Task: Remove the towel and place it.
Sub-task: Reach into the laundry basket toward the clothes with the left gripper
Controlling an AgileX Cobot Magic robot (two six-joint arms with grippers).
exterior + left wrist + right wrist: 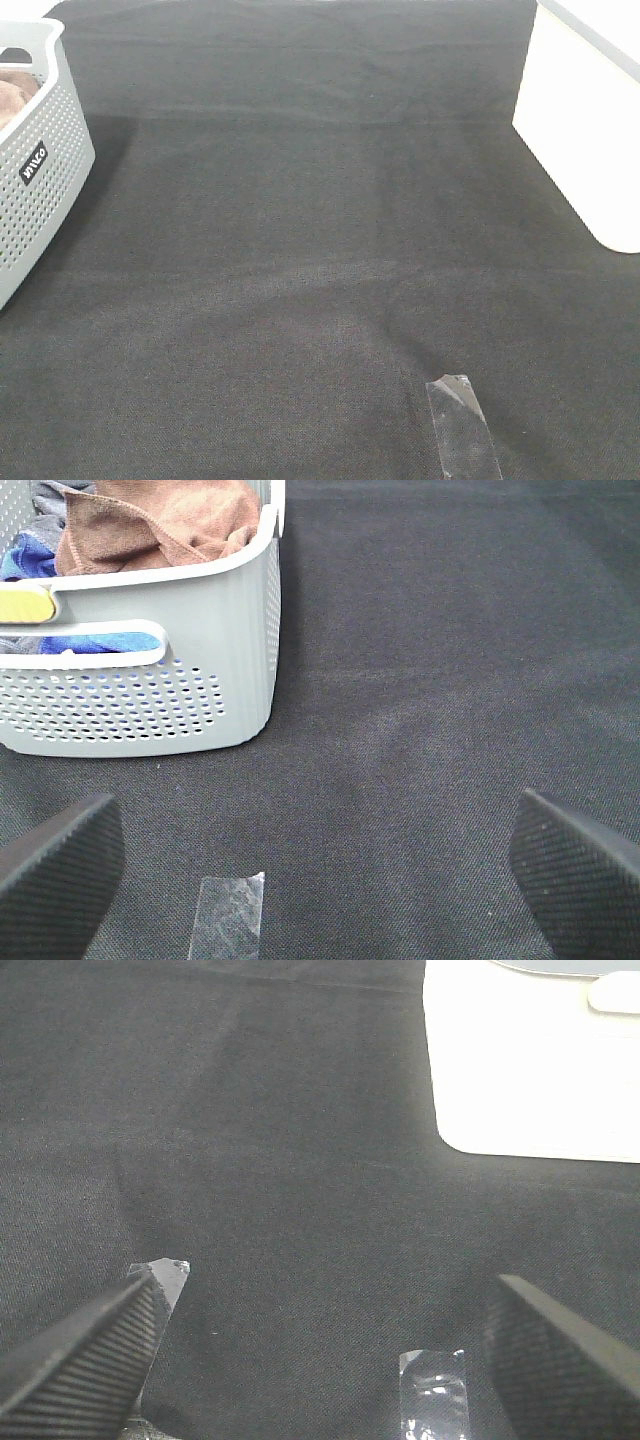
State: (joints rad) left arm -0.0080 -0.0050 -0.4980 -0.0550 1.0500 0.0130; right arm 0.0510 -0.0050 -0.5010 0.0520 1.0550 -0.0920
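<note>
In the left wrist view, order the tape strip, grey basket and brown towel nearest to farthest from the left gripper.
From the left gripper:
1. Tape strip, just ahead.
2. Grey basket, beyond the tape.
3. Brown towel, inside the basket.

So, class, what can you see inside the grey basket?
A crumpled brown towel lies on top in the grey basket, with blue cloth beside it and a yellow item by the handle. Whatever lies deeper is covered by these and the basket wall.
</note>
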